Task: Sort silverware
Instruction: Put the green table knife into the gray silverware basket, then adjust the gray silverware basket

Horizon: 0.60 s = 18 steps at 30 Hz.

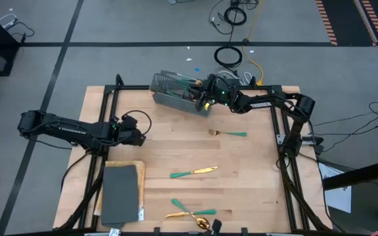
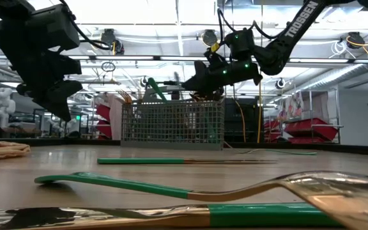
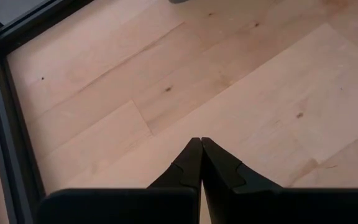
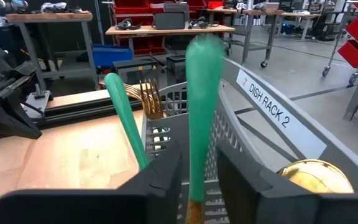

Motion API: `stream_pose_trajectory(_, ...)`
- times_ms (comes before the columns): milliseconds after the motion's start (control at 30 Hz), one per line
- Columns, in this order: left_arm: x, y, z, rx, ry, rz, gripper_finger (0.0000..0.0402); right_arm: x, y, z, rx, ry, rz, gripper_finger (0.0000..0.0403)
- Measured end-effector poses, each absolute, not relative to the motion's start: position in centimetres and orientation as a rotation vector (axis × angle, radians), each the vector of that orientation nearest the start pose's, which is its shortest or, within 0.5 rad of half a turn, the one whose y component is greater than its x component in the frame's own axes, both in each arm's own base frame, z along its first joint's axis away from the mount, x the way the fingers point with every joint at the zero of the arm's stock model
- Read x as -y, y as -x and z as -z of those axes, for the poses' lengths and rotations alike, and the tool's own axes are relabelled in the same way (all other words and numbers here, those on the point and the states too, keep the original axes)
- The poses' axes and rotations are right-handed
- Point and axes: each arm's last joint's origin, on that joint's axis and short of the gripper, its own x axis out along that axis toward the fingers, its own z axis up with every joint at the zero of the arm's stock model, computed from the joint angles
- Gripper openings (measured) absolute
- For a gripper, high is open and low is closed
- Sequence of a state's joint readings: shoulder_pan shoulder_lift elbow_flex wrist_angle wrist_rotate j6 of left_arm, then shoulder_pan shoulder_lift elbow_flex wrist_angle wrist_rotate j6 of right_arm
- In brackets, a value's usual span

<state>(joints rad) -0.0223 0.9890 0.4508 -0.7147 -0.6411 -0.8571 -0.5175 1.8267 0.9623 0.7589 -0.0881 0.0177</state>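
Observation:
My right gripper [image 1: 203,98] hovers at the grey wire-mesh basket [image 1: 176,92] near the table's far edge, slightly open around one teal-handled piece of silverware [image 4: 201,93]. Inside the basket, a fork [image 4: 143,106] leans on the wall and a gold spoon bowl [image 4: 316,175] shows. More silverware lies flat on the wood: a fork [image 1: 228,134], a knife [image 1: 194,172] and several pieces [image 1: 192,213] at the near edge. My left gripper [image 3: 201,146] is shut above bare wood at the table's left side [image 1: 136,136]. My right gripper has the silverware piece loose between its two fingers, low on the teal handle [image 4: 196,180] near where the gold begins. The handle stands upright between the fingers, its gold end down in the basket. The head is hidden behind the fingers.
A dark grey mat on a wooden board [image 1: 120,193] lies at the near left corner. Black frame rails [image 1: 107,118] run along the table's left and right sides. Open wood lies between the basket and the loose silverware.

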Motion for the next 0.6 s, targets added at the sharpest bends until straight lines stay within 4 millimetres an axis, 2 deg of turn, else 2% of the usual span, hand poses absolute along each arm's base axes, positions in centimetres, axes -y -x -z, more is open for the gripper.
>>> stream_pose_trajectory(133, -1.4, -14.5, -16.4, -0.867, 0.318, -0.982, 0.0011, 18.8, -33.8, -20.2, -0.095, -0.049, 0.406, 0.012)
stream_pose_trajectory(233, -1.4, -14.5, -16.4, -0.868, 0.317, -0.982, 0.0011, 18.5, -33.6, -21.1, -0.08, -0.045, 0.373, 0.0137)
stream_pose_trajectory(467, -1.4, -14.5, -16.4, -0.865, 0.319, -0.981, 0.0011, 16.9, -31.6, -27.0, 0.042, -0.004, 0.264, 0.0142)
stream_pose_trajectory(533, -1.4, -14.5, -16.4, -0.864, 0.319, -0.981, 0.0011, 15.7, -31.1, -28.4, 0.051, -0.037, 0.161, 0.013)
stream_pose_trajectory(600, -1.4, -14.5, -16.4, -0.864, 0.319, -0.982, 0.0011, 14.1, -31.0, -29.1, 0.013, -0.088, 0.087, 0.01)
